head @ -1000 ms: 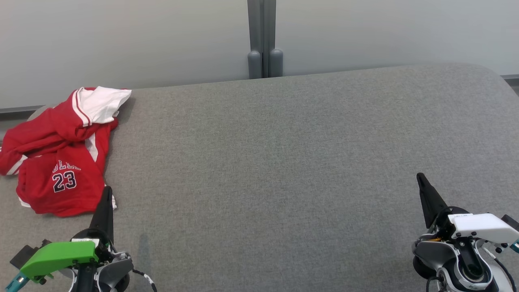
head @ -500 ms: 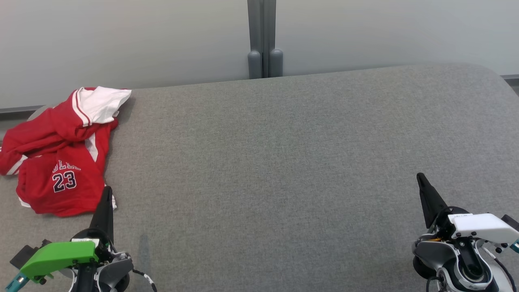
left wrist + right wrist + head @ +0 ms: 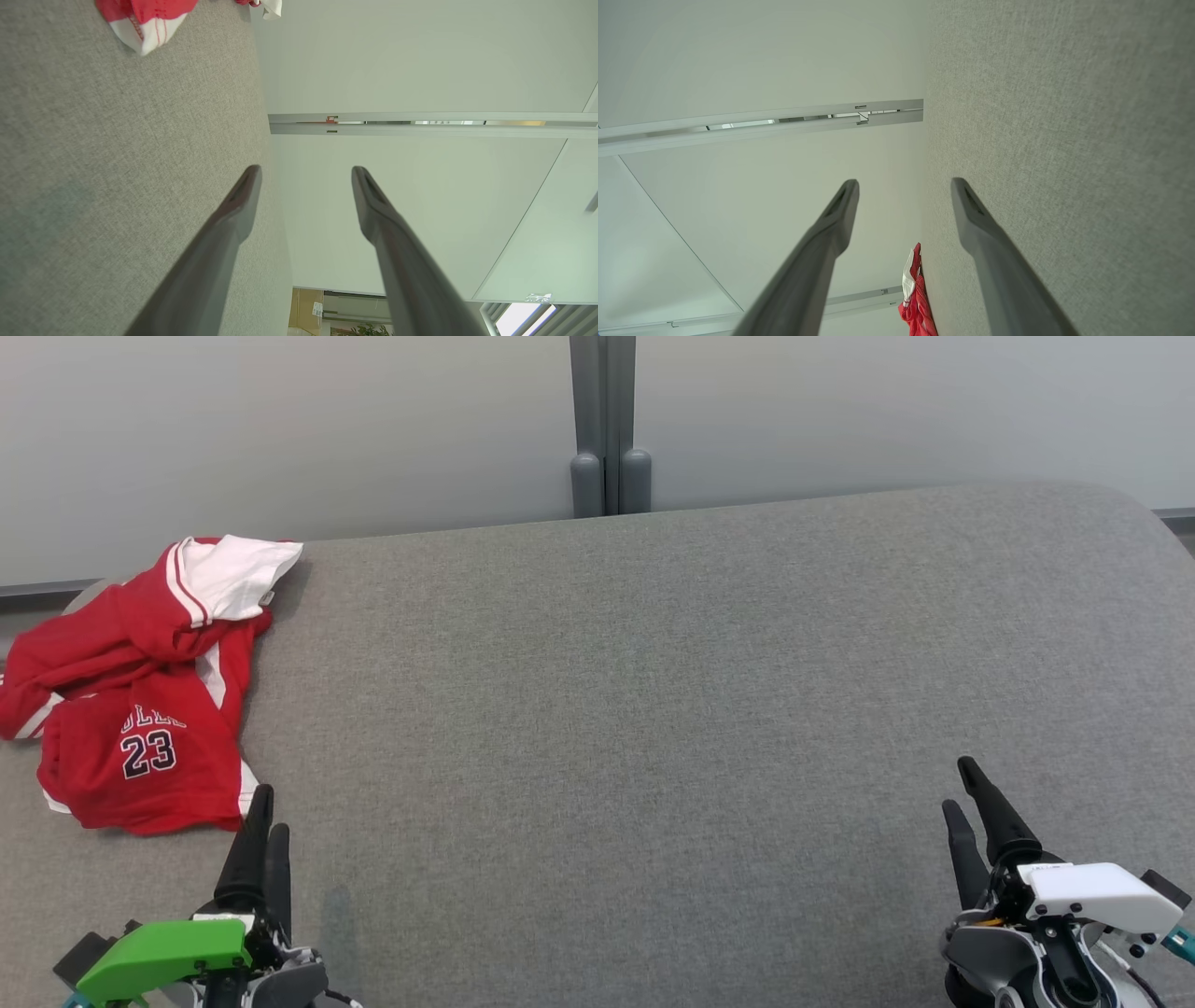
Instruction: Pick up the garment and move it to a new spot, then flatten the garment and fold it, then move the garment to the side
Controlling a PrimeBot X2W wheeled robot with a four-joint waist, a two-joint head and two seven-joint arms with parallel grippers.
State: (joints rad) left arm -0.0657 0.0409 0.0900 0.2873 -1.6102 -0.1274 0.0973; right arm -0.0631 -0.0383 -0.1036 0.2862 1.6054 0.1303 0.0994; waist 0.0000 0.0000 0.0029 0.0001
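Red number-23 jersey [image 3: 140, 709] lies crumpled, unpicked; left gripper [image 3: 272, 807] sits beside its hem, not placed to grab it, right gripper [image 3: 956, 782] well away from it, both moderately parted, empty.

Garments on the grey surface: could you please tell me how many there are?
1. The red jersey numbered 23 lies crumpled at the far left of the grey surface. Its folds could hide a smaller piece; I cannot tell.
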